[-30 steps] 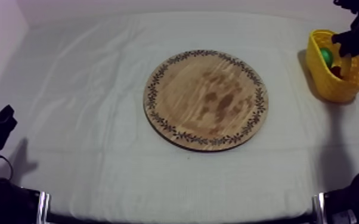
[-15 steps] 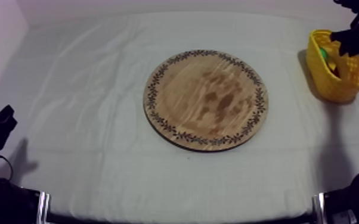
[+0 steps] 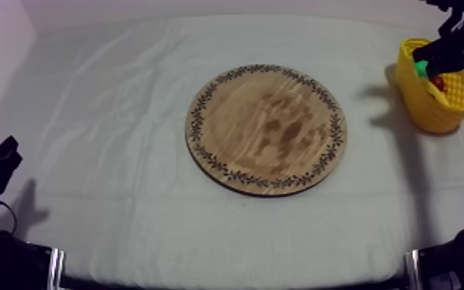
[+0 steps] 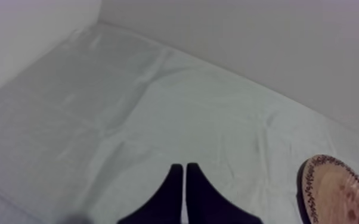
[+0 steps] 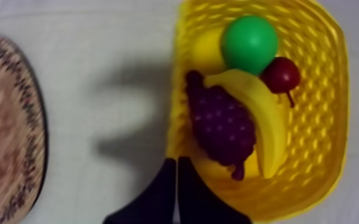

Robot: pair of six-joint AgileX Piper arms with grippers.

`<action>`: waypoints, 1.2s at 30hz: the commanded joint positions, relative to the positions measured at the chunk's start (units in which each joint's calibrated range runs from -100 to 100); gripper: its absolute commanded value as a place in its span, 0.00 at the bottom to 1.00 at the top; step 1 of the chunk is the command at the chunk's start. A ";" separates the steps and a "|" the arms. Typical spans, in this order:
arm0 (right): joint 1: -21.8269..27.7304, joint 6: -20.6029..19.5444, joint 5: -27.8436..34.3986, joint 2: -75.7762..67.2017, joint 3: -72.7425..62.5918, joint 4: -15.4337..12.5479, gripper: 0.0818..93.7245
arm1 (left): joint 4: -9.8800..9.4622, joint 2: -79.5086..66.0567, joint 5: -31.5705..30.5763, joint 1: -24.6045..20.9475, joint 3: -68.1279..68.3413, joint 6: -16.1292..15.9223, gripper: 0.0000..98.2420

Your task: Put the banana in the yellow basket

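The right gripper (image 5: 177,168), closed on nothing, has risen from the basket (image 3: 435,108) at upper right, the banana (image 5: 262,113) left inside (board (image 3: 266,127) bare), so the task looks done.

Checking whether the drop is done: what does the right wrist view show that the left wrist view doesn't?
Right wrist view: the yellow basket holding the banana, a bunch of grapes, a small red fruit and a green round fruit, with the right gripper shut beside its rim. Left wrist view: the left gripper shut over bare cloth. Both: an edge of the wooden board and the cloth.
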 commanded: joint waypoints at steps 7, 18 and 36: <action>-3.51 4.67 1.57 -18.77 10.55 -4.82 0.01 | 0.02 0.03 0.00 0.01 0.04 0.00 0.00; -7.32 4.97 0.35 -41.97 26.36 -5.86 0.01 | 0.02 0.03 0.00 0.63 0.04 0.00 0.00; -4.31 3.08 -14.23 -76.94 47.47 -11.58 0.01 | 0.02 0.03 0.00 0.88 0.04 0.00 0.00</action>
